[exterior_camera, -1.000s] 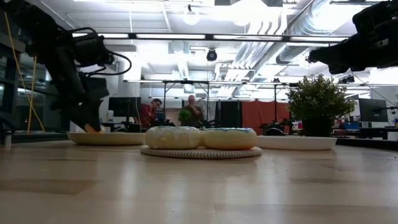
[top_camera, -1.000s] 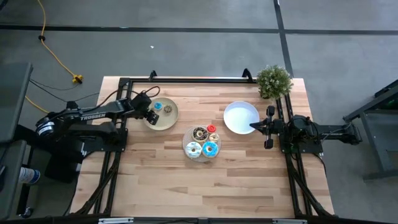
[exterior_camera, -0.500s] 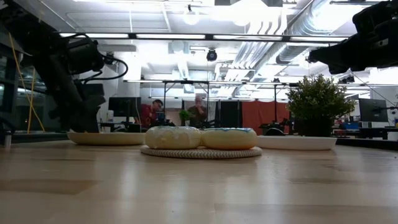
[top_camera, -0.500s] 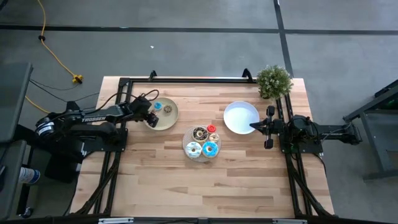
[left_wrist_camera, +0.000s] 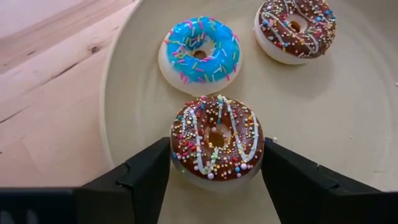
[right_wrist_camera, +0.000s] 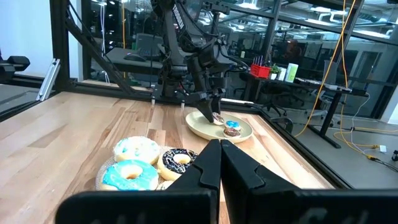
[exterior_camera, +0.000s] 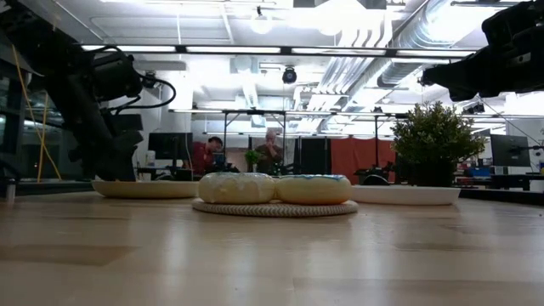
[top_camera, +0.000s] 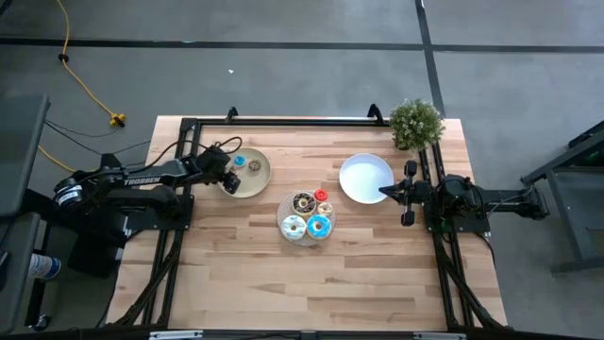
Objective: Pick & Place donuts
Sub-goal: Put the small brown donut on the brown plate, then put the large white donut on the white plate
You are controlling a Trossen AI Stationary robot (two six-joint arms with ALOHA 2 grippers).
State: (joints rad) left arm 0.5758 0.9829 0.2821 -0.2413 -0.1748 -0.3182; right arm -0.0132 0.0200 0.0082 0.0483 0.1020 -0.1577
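We saw the chocolate donut (left_wrist_camera: 216,140) lying flat on the tan plate (left_wrist_camera: 348,118), squarely between the parted fingers of our left tool (left_wrist_camera: 214,171), no longer gripped; the right tool (right_wrist_camera: 219,163) waited shut, far off.

The left arm reaches in from the table's left edge, its wrist angled down so that the left gripper (left_wrist_camera: 214,180) sits low over the far-left part of the table; its two dark fingers (left_wrist_camera: 143,177) stand parted, one on either side of a narrow gap. The right arm lies stretched in from the right edge, roughly level, and waits with the right gripper (top_camera: 385,192) pointing toward the table's middle, its fingers (right_wrist_camera: 208,168) pressed together.
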